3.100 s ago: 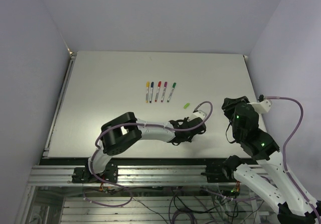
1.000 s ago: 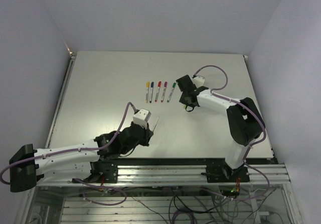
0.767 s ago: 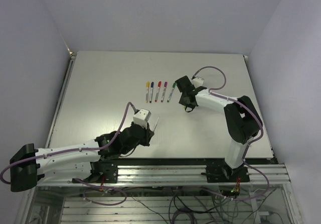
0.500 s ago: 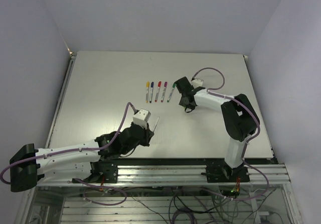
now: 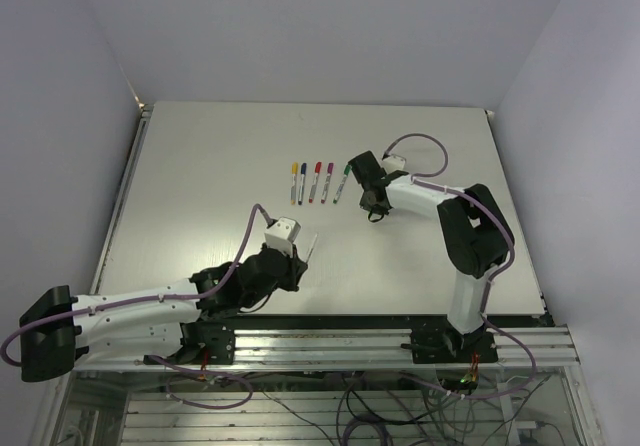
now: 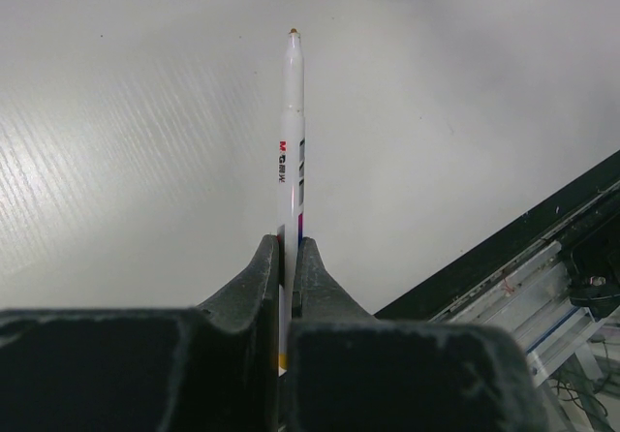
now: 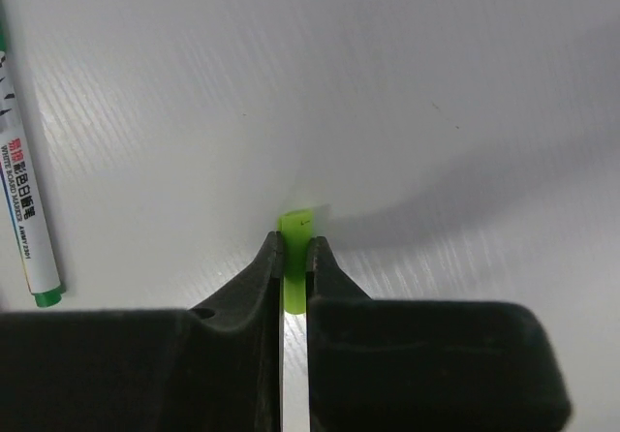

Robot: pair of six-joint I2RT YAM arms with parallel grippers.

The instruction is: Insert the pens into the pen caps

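Observation:
My left gripper [image 6: 289, 248] is shut on a thin white pen [image 6: 292, 132], uncapped, its small tip pointing away over the table. In the top view this gripper [image 5: 299, 260] sits at the near middle left with the pen [image 5: 309, 246] sticking out. My right gripper [image 7: 294, 248] is shut on the light green cap [image 7: 295, 227], low at the table surface. In the top view the right gripper [image 5: 372, 209] is just right of the pen row and hides the cap.
Several capped pens lie side by side in a row: yellow [image 5: 294, 181], blue [image 5: 302, 182], red [image 5: 315, 181], magenta [image 5: 327, 182] and dark green [image 5: 342, 183]. The dark green one [image 7: 21, 219] lies left of my right gripper. The metal table frame [image 6: 542, 267] is near.
Three seconds ago the light green cap lay free and the arms were posed elsewhere. Over the last second the right arm shifted slightly left at the cap; the left arm stayed still.

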